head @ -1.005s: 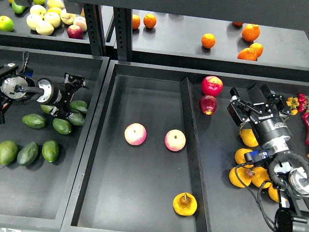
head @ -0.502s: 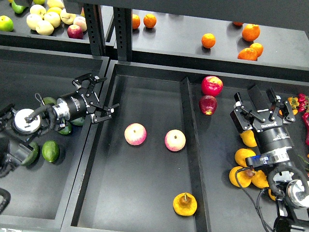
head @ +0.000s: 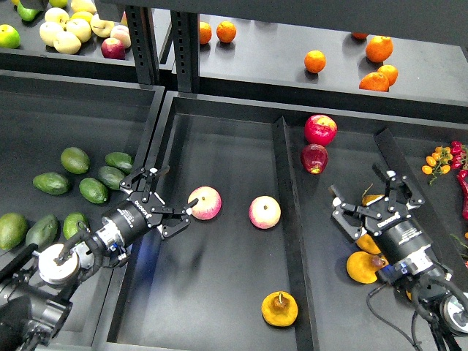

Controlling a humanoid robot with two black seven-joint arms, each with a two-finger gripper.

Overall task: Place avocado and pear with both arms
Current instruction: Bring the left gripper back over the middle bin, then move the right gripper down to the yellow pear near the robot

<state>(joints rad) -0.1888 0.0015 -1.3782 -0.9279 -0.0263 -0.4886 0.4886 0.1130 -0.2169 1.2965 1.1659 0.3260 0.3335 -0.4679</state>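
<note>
The pear [head: 280,308], orange-yellow with a brown stem and a dark blemish at its top, lies at the front of the centre bin [head: 219,292], apart from both grippers. Several avocados lie in the left bin [head: 44,124]. A smooth medium-green egg-shaped avocado [head: 74,159] is the farthest back; I cannot tell for sure that it is the task's one. My left gripper [head: 167,202] is open and empty over the centre bin's left wall, its tip close to a pink apple. My right gripper [head: 369,199] is open and empty over the right bin.
Two pink-yellow apples [head: 205,202] [head: 265,212] lie mid centre bin. Two red apples [head: 321,129] [head: 314,158] and orange-yellow fruit [head: 363,267] lie in the right bin, past the divider [head: 287,212]. Oranges [head: 379,49] and pale apples [head: 67,33] sit on the back shelf.
My left gripper has swung out of the avocado bin, rightward and nearer, to the centre bin's left wall, empty. My right gripper has drawn back toward the front. The pear has not moved.
</note>
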